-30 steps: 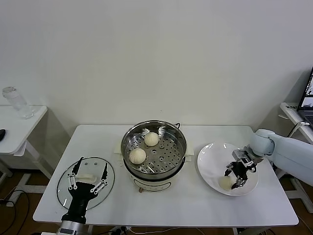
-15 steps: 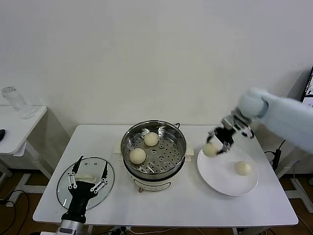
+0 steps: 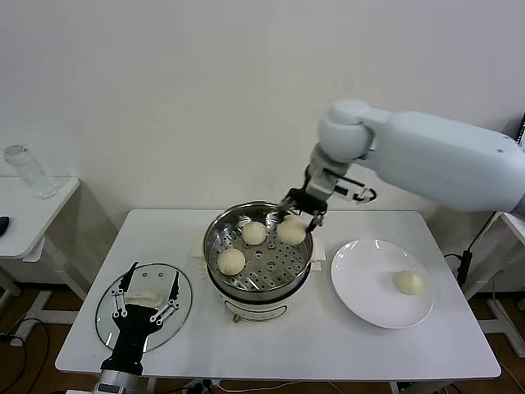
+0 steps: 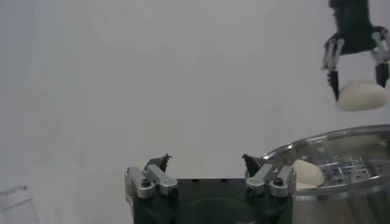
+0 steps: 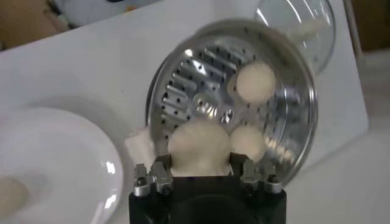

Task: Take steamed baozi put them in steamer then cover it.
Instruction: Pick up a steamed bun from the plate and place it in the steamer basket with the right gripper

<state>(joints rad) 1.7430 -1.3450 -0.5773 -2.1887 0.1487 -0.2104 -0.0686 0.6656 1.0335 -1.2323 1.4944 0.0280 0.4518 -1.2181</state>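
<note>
Baozi [image 3: 291,231] sits clamped in my right end effector [image 3: 297,215], held above the far right part of the steamer [image 3: 258,246], clear of the perforated tray; the fingers are closed against its sides, and the right wrist view shows the bun [image 5: 198,143] wedged between them. I see two more baozi on the tray, one toward the back [image 3: 254,233] and one nearer the front left [image 3: 230,261]; a fourth [image 3: 408,281] lies on the white plate [image 3: 361,283] to the right of the steamer. The cover [image 3: 143,305] lies flat on the surface [image 3: 328,345] to the steamer's left; my left end effector [image 3: 148,297] hangs over it with fingers spread wide, holding nothing.
</note>
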